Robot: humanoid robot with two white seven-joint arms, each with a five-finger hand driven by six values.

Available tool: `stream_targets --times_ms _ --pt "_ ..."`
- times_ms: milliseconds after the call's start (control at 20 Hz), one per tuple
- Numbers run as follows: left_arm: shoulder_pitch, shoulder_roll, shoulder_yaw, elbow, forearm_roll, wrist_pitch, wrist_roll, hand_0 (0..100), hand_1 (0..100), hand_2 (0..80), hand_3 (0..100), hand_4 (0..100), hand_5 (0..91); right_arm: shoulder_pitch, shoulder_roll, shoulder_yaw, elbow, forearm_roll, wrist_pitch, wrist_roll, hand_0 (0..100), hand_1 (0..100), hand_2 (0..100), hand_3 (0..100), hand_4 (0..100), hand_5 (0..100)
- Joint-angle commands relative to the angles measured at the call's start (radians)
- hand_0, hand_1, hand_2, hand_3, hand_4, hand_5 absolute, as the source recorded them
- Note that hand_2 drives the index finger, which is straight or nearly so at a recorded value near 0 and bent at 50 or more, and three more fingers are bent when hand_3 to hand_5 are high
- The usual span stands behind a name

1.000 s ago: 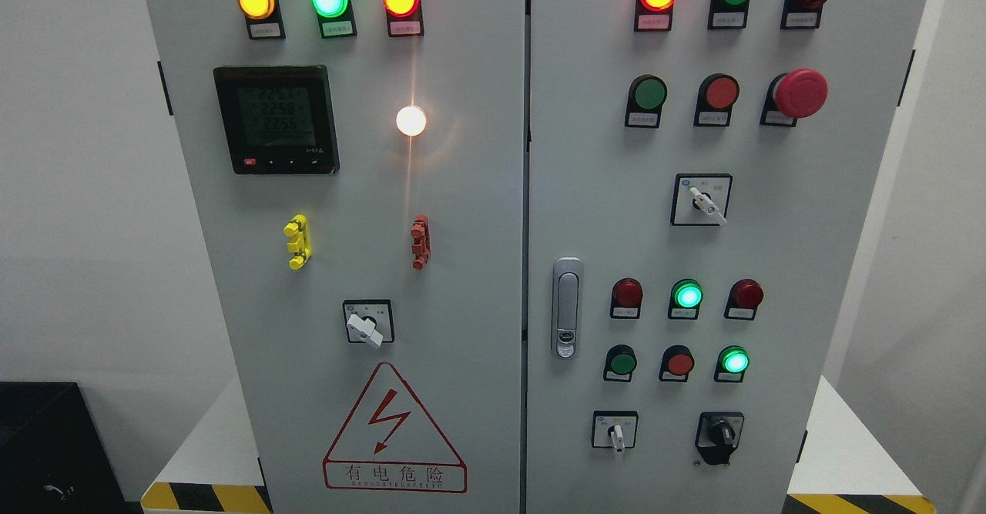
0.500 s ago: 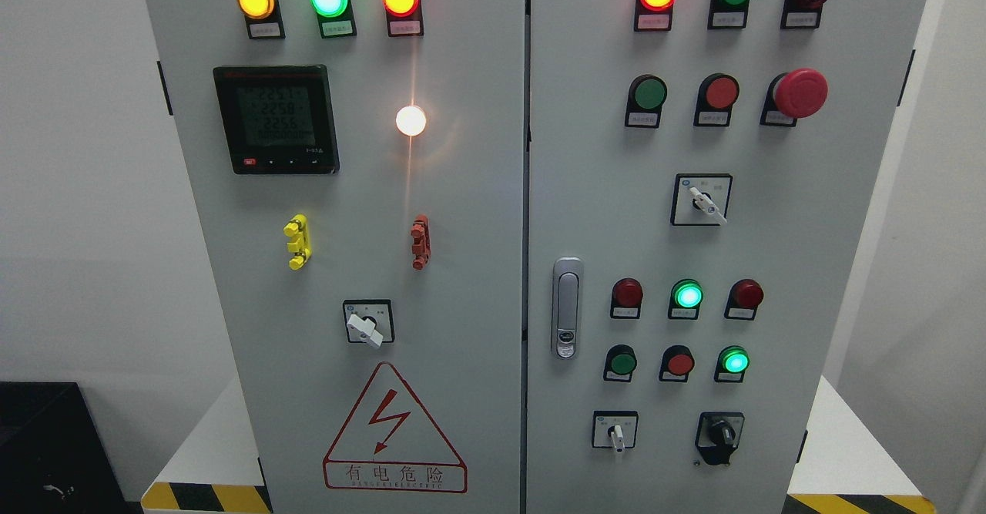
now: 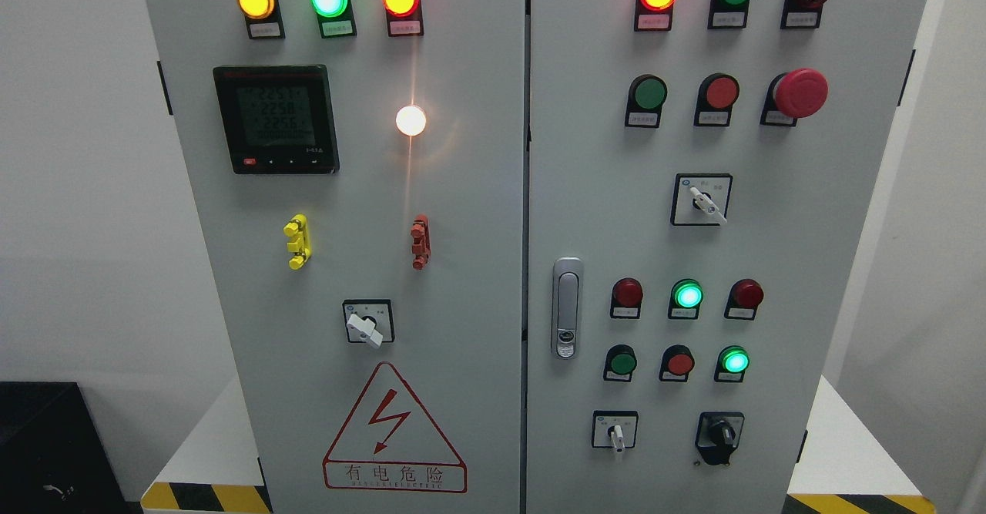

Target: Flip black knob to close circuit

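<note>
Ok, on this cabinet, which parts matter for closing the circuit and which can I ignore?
For the job:
- black knob, lower right of the right door

Not needed:
- white-handled switches
- red mushroom button
- door latch
- meter
- warning triangle

No robot hand is in view.

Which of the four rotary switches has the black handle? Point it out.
The black knob at the right door's bottom right corner. The other three selector switches carry white handles.
</note>
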Motion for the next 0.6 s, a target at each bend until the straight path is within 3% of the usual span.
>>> stream_targets --times_ms 0,550 --pt "0.021 0.000 -0.001 -0.023 0.000 0.000 0.000 12 56 0.0 0 0 0.0 -0.032 0.003 -0.033 -0.043 0.050 0.006 0.005 0 6 86 99 88 94" --pt "0.021 0.000 -0.001 -0.023 0.000 0.000 0.000 12 56 0.0 0 0 0.0 -0.127 0.005 -0.056 -0.028 0.137 0.035 0.066 0 5 85 98 88 93"
